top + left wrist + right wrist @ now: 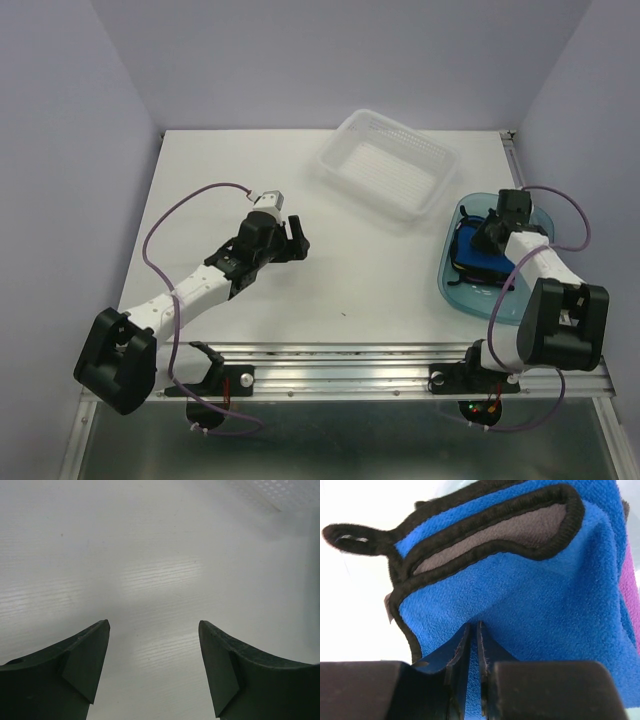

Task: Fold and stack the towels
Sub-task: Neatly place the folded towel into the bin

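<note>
A bright blue towel (pixel 530 590) with dark edging lies folded in the translucent blue-green tray (pixel 455 285) at the right. My right gripper (pixel 474 627) is shut on a pinched fold of the blue towel (pixel 480 262), the cloth tenting up between its tips. A purple towel (pixel 631 580) shows at the right edge of the right wrist view. My left gripper (pixel 295 238) hovers over bare table near the middle left, jaws wide apart. Nothing sits between the fingers (pixel 82 655) of the left gripper (pixel 154 625).
A white perforated basket (pixel 388 165) stands tilted at the back centre, its corner (pixel 280 490) showing in the left wrist view. The white table (pixel 350 290) ends at a metal rail in front. Walls close off the back and sides.
</note>
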You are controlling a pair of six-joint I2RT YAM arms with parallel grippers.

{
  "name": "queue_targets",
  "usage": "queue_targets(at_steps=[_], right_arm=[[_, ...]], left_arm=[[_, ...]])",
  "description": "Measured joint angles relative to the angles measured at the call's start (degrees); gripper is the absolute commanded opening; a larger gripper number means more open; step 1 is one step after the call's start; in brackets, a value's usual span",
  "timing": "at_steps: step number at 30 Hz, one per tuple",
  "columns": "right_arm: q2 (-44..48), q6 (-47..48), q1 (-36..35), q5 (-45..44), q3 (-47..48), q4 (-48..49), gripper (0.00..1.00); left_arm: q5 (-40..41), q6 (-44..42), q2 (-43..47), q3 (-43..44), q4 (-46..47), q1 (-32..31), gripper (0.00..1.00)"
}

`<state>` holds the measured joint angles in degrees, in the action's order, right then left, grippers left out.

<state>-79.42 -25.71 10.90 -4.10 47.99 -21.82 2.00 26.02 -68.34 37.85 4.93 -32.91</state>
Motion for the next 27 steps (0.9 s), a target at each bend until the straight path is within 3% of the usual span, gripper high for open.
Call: queue_targets(at_steps=[6,10,11,12,19,27], right_arm=[[0.09,-0.26,0.00,-0.42,-1.27,1.09,0.23],[2.93,-0.11,0.00,0.13,-1.11,0.68,0.67],[4.70,0.02,0.02,0.52,-0.92,0.42,0.91],[6.75,-0.24,0.00,0.81,-0.57,-0.31,1.00],[22.40,-0.76,0.00,1.16,6.12,-2.60,1.00],[34.95,-3.54,0.00,-4.55,8.17,-7.45,1.00]], left_arm=[[0.02,0.02,0.00,0.00,-0.02,0.00,0.83],[0.52,0.24,0.79,0.00,-0.61,0.00,0.86],[1.03,0.33,1.51,0.00,-1.25,0.00,0.87],[1.62,0.50,2.38,0.00,-1.92,0.00,0.88],[10.03,4.02,12.83,3.89,-10.36,0.00,0.98],[23.69,10.62,23.96,11.06,-19.39,0.02,0.99]])
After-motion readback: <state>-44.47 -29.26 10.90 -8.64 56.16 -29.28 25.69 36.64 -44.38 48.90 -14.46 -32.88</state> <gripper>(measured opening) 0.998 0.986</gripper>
